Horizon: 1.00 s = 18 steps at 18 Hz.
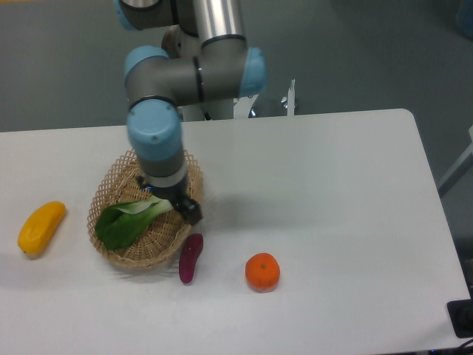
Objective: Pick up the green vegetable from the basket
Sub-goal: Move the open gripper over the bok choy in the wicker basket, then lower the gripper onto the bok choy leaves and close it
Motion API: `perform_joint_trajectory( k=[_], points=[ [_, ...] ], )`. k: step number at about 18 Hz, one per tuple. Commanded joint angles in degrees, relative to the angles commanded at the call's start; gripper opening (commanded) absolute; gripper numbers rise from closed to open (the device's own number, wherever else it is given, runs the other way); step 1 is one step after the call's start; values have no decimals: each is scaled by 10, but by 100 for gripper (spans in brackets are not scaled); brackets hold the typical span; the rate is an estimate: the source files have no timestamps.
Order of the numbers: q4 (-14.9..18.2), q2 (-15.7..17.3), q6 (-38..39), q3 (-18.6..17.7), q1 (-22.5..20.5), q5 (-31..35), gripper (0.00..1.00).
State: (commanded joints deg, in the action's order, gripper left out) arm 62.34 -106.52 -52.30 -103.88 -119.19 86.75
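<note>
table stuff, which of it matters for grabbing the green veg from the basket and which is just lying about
Part of the job:
green vegetable, lying in the basket
basket
end effector, over the basket at the vegetable's pale stem end

Just lying about:
yellow fruit
purple vegetable, beside the basket
orange

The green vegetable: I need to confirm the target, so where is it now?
The green vegetable lies inside the basket at the table's left, its pale stem end under the pincer.
</note>
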Motion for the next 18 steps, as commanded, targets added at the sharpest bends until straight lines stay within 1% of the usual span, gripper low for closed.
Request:
perform_joint_trajectory(
  k=[2,3,5,8,12,13,15,17,18],
  points=[
    [-40,-10,15,-15,12,-3,100],
    [-50,-13,19,-18,15,-3,100],
    [-56,-23,26,-18,22,-10,100],
    [-79,-42,42,-19,32,-15,100],
    [-92,-54,54,-19,40,-15,100],
    [-97,-57,55,-19,40,-15,93],
    [-96,-56,56,-19,43,-15,62],
    [-96,-55,56,-19,43,-14,34],
    [-95,-53,56,-19,43,-12,23]
  ],
)
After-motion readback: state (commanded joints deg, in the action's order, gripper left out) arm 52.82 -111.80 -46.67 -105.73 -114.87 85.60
